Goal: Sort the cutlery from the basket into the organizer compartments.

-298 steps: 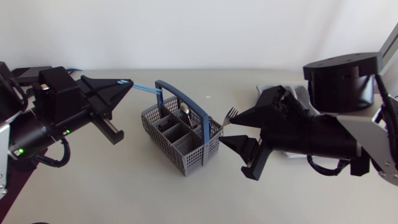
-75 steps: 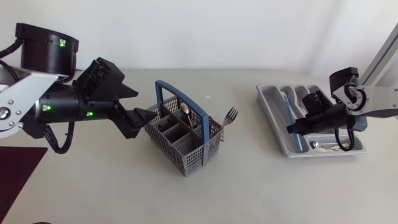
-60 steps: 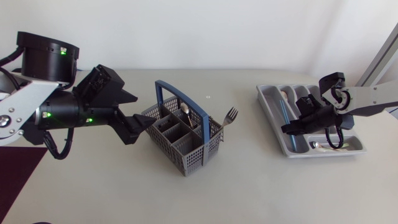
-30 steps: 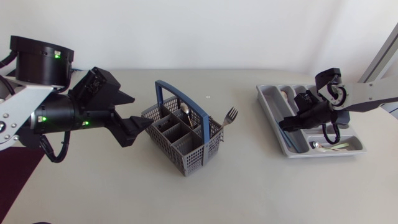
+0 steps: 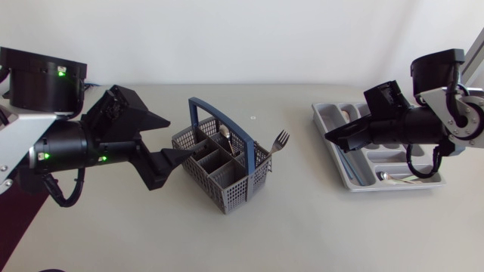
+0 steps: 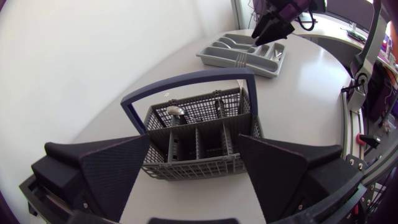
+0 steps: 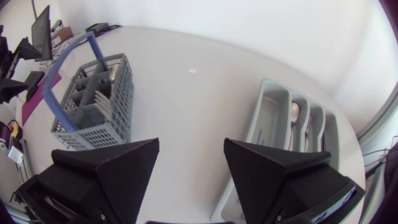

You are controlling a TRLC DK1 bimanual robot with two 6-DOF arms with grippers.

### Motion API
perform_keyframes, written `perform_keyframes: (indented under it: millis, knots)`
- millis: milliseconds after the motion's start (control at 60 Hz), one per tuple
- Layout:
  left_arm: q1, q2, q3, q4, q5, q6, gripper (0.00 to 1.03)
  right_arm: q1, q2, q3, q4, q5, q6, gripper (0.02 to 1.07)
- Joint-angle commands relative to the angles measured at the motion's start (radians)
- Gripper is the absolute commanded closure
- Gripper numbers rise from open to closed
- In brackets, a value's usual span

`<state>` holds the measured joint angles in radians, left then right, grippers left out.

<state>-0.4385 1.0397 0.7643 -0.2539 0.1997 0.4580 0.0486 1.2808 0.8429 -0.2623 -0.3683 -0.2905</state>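
- The right arm makes the biggest move. A few seconds back it's over by the basket, then it's down in the pale grey plastic organizer tray [image 5: 330, 121]. Now the right hand [image 5: 336, 142] is up off the tray's basket-side end, fingers spread wide with nothing between them. That reads like a finished drop-off to me, so it's free for another run.
- The left arm only shifts a bit in the last second. The left hand [image 5: 175, 137] sits just beside the grey mesh plastic basket with the blue hoop handle [image 5: 234, 193], fingers spread and empty, with the basket right ahead of them.
- The basket hasn't budged on the white tabletop [image 5: 302, 219].
- The silver metal fork [image 5: 280, 140] still pokes out of the basket's tray-facing side, and the silver spoon [image 5: 224, 134] still stands inside. So at least two pieces are left to sort.
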Motion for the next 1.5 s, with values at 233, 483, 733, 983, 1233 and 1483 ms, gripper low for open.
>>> perform_keyframes:
  millis: [233,483,733,983,1233,1483]
  knots:
    - [-0.091,-0.020,-0.042,-0.012,-0.006,0.019,0.06,0.160,-0.141,-0.131,0.043,-0.041,0.001,0.30]
    - [-0.121,-0.009,-0.039,-0.002,-0.006,0.013,0.06,0.234,-0.072,-0.128,0.132,-0.015,0.033,0.35]
    - [-0.140,0.010,-0.028,0.001,-0.006,0.015,0.06,0.312,0.025,-0.076,0.190,0.034,0.060,0.44]
    - [-0.154,0.020,-0.028,0.007,-0.006,0.016,0.06,0.324,0.138,-0.001,0.241,0.054,0.068,0.54]
    - [-0.154,0.031,-0.023,0.008,-0.008,0.024,0.06,0.327,0.186,0.033,0.241,0.048,0.067,0.87]
    - [-0.157,0.057,0.006,0.008,-0.008,0.028,0.06,0.338,0.167,0.033,0.224,0.046,0.067,1.02]
